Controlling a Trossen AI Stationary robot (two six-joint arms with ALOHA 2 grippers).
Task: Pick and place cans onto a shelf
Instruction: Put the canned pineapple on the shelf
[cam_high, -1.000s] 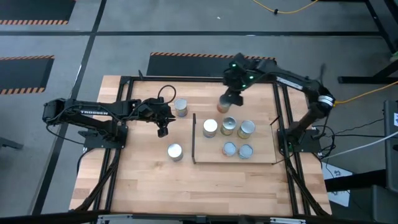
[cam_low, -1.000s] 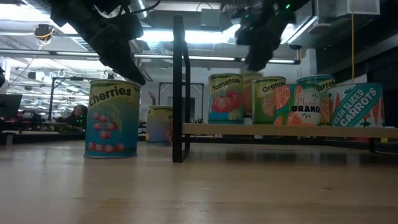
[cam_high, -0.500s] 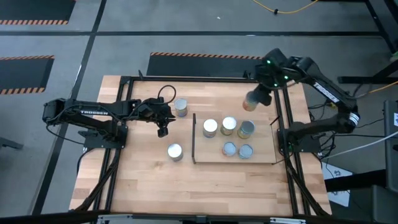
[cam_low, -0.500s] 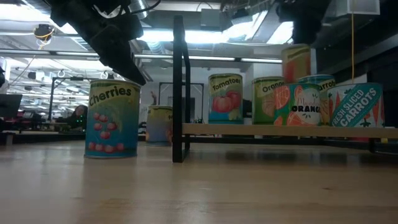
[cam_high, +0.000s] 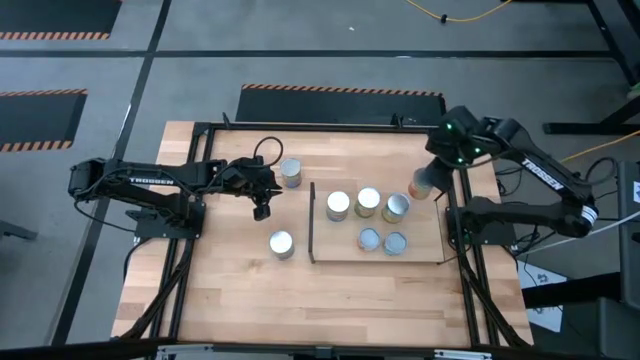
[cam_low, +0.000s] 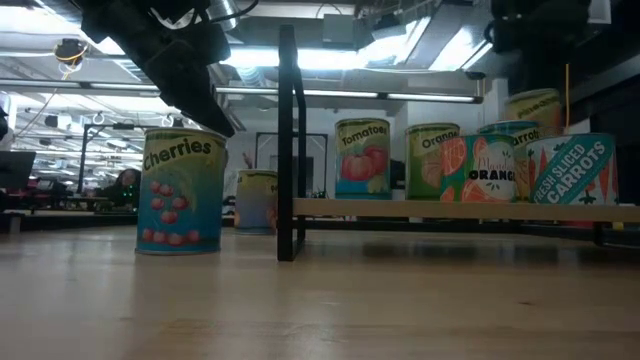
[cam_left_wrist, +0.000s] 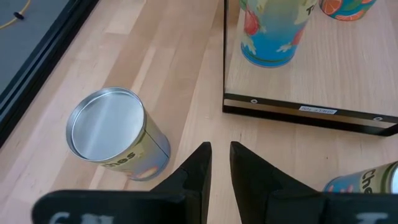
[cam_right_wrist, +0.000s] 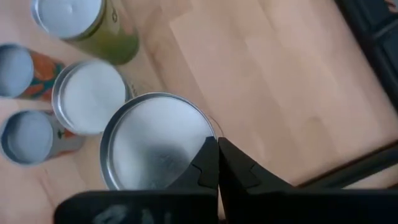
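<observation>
The right gripper (cam_high: 424, 186), fingers pinched on a can's (cam_low: 532, 112) rim, holds it above the shelf's (cam_high: 425, 245) upper-right corner. Labels read Cherries (cam_low: 181, 192), Tomatoes, Orange — Fresh Sliced Carrots (cam_low: 573, 171).

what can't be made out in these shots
- Raised can: low view, bottom hidden behind carrots can.
- Right gripper contact with it: right wrist view, its own fingers cover it.
- Far can label: low view, too small.
</observation>
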